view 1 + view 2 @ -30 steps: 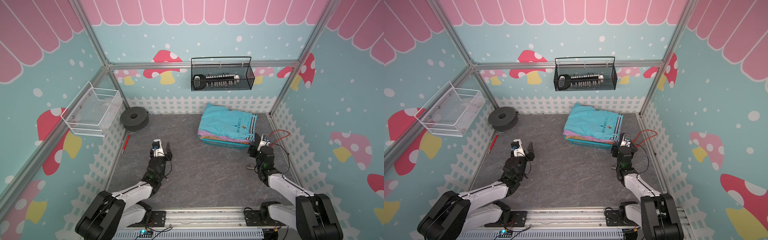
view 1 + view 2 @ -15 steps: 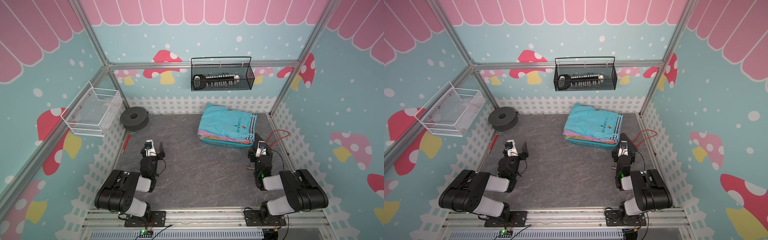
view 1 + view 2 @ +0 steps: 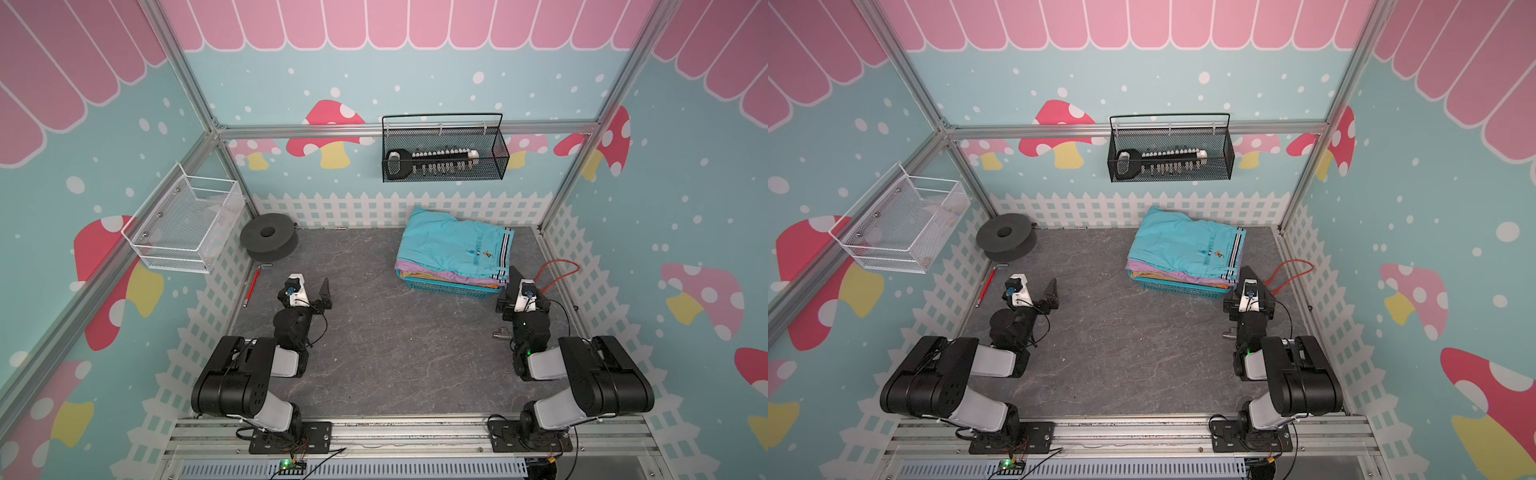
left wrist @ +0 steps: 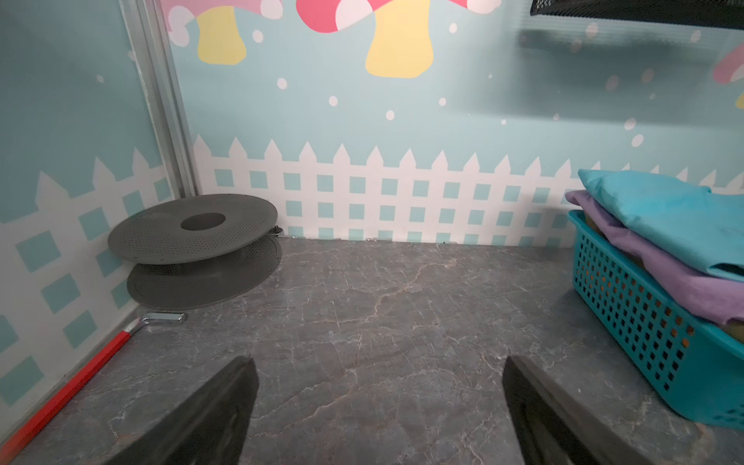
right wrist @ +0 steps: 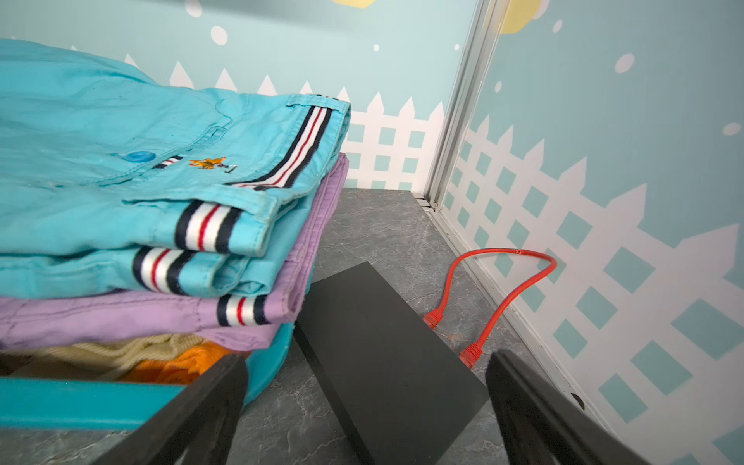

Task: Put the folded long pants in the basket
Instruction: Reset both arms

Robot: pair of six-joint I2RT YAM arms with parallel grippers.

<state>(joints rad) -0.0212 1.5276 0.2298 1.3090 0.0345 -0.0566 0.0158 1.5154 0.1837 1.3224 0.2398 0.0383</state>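
Observation:
The folded long pants lie stacked in the teal basket (image 3: 444,287) at the back right: turquoise pair (image 3: 453,245) on top, lilac pair (image 5: 120,314) under it, khaki (image 5: 100,354) and orange (image 5: 193,362) cloth below. The stack rises above the basket rim (image 5: 80,402). My left gripper (image 3: 309,291) hovers low over the floor at the left, open and empty, well apart from the basket (image 4: 628,318). My right gripper (image 3: 521,297) sits just in front of the basket's right corner, open, with nothing between its fingers (image 5: 523,386).
A black flat slab (image 5: 382,362) and a red cable (image 3: 557,270) lie by the right wall. A grey spool (image 3: 269,241) and a red-handled hex key (image 3: 251,286) sit at the left. Black mesh basket (image 3: 442,151) and white wire basket (image 3: 183,226) hang on the walls.
Both elbows have shifted inward and away from the front rail. Both grippers have opened wider. The pants stack and basket have not moved.

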